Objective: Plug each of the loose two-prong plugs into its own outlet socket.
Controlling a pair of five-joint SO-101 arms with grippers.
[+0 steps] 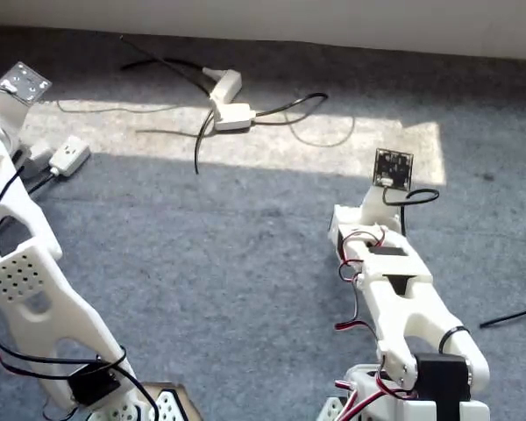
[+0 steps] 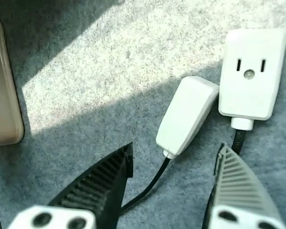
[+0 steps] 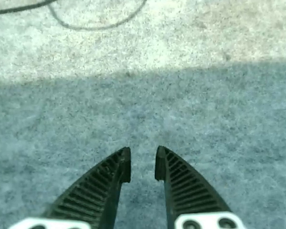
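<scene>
Plug (image 2: 187,116), white, is lying flat on the grey carpet (image 1: 245,263) at the table's far left, with its black cord trailing away from the end nearer the camera. It is resting just beside the outlet socket (image 2: 251,71) and is not inserted; its far corner is sitting close against the socket's side, but contact cannot be confirmed. The socket is lying face up, showing two slots and a round hole, with a black cord leaving its near end.

Left gripper (image 2: 174,164) is hovering above the carpet just short of the plug, fingers spread wide and gripping nothing; the plug's cord is passing between them. A beige object (image 2: 2,86) is sitting at the edge of the left wrist view, well apart from the plug.

Farther along the back, in the sunlit band, an upper white block (image 1: 226,85) and a lower white block (image 1: 232,117) are lying end to end with black cords running off; which is plug and which socket cannot be told.

Right gripper (image 3: 143,164) is hanging over bare carpet, well apart from all of these, fingers drawn nearly together around nothing.
</scene>
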